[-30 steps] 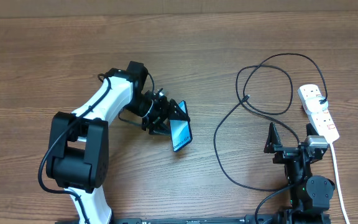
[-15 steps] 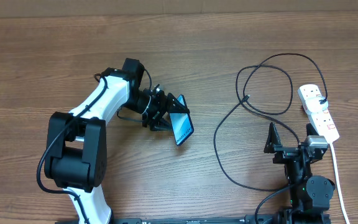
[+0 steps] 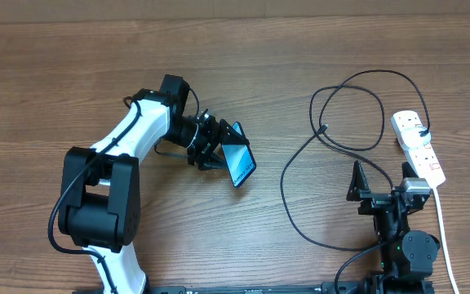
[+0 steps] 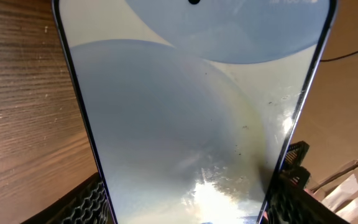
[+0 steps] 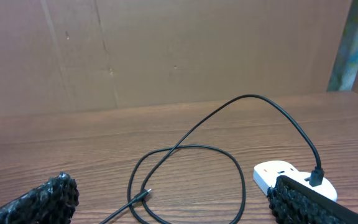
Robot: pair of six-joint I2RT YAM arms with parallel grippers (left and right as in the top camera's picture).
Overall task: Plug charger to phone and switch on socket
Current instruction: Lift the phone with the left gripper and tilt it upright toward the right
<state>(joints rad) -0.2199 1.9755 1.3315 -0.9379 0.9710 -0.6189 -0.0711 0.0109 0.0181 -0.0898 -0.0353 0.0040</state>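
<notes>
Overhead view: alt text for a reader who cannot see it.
The left hand grips the phone, tilted, over a wooden table. At right, the open right hand sits near the looped black charger cable and white socket strip.

The left arm (image 3: 137, 131) has white links and black joints; the right gripper (image 5: 169, 196) has black, mesh-textured fingers (image 5: 55, 194).

Nothing legible here. The phone (image 3: 240, 166) shows faint print at one end of its screen, too blurred to read; red marks on the socket (image 3: 419, 147) likewise.
</notes>
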